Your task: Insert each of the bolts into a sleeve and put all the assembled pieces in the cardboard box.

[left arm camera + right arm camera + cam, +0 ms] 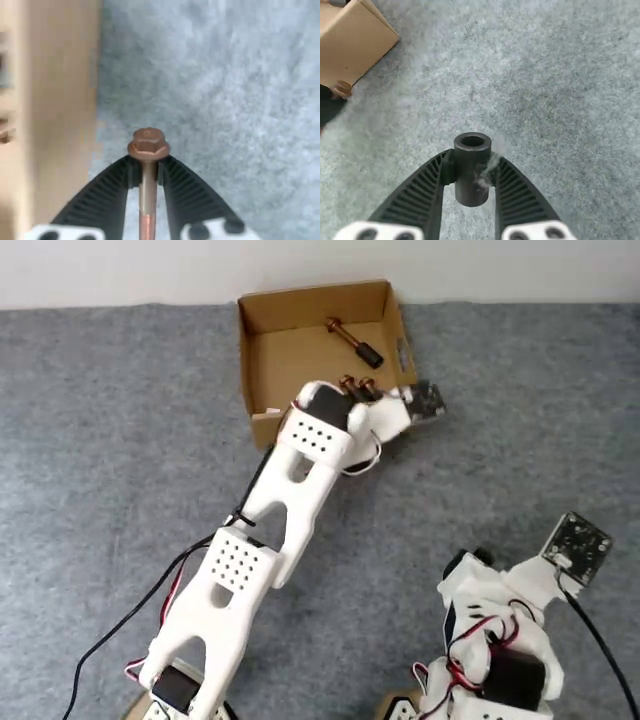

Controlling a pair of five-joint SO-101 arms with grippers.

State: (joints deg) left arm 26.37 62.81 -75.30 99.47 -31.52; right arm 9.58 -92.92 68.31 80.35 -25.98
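Left gripper (148,172) clamps a bolt (148,146), the cardboard box (55,100) just beside it; right gripper (471,175) grasps a sleeve (472,150), well apart. Slight tilt at mating could jam the bolt on the sleeve's rim.

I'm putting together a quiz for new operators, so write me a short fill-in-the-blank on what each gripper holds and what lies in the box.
1. The left gripper is shut on a copper-coloured ____.
2. The right gripper is shut on a black ____.
3. The high view shows ____ assembled piece lying inside the cardboard box.

Missing words: bolt; sleeve; one.
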